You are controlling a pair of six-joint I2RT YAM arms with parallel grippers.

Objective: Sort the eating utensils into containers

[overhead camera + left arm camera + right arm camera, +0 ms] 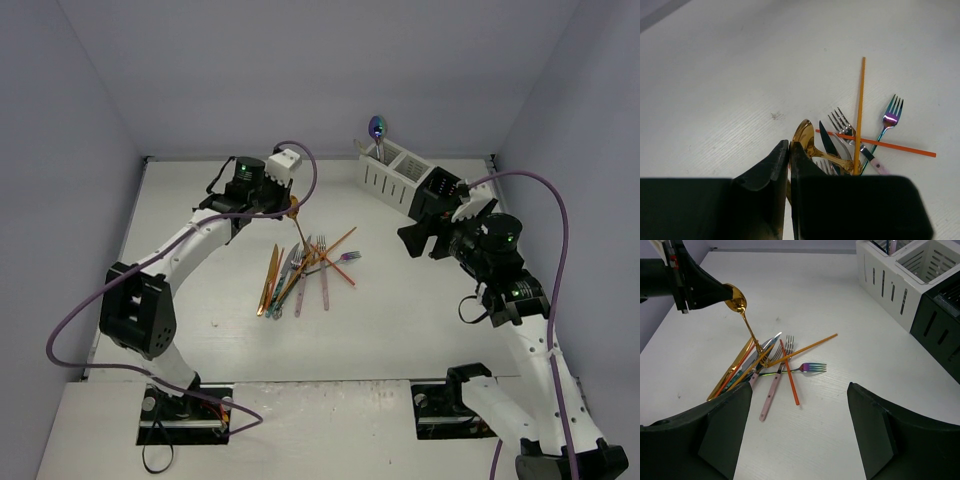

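My left gripper is shut on the bowl of a gold spoon. It holds that end up, and the handle slants down into the pile of eating utensils at mid-table. In the left wrist view the pads pinch the bowl's edge. Gold, silver, orange and pink-handled pieces lie crossed in the pile, with an iridescent fork at its right. My right gripper hovers open and holds nothing, right of the pile. The containers, a white caddy and a black caddy, stand at the back right.
An iridescent spoon stands upright in the white caddy's far compartment. A thin orange stick and the iridescent fork lie nearest my right gripper. Grey walls close in the table on three sides.
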